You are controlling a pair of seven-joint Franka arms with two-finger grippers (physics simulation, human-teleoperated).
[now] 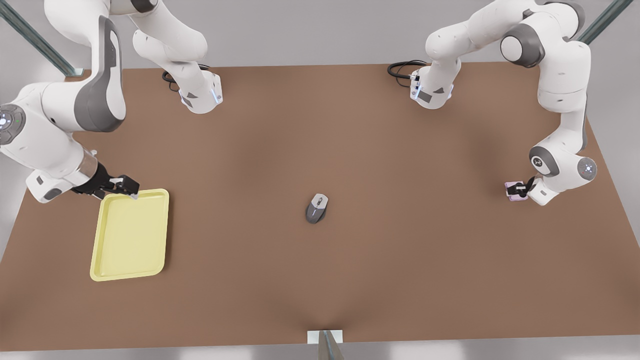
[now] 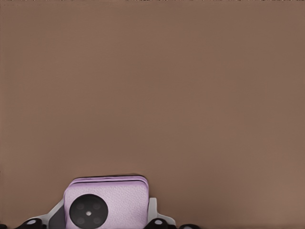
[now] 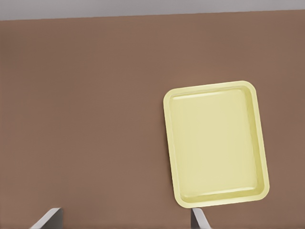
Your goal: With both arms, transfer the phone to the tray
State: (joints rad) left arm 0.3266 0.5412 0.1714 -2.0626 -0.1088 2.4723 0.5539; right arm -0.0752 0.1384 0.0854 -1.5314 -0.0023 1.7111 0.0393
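Left gripper [image 1: 520, 189] sits low at the table's [image 1: 350, 260] edge on the front view's right, forearm bent steeply down, jaws clamped on the phone's [image 2: 107, 204] sides. Phone is at table level; can't tell if it's lifted. Right gripper [image 1: 131, 189] is at the front view's left, wrist angled down over the tray's [image 3: 217, 202] far corner, fingers [image 3: 47, 219] spread apart, nothing held. Grey mouse [image 1: 317, 207] sits mid-table, well apart from both.

Matt brown table [image 1: 320, 140], smooth pale yellow plastic-looking tray [image 1: 131, 235], phone [image 2: 107, 205] with grained, leather-like pink back
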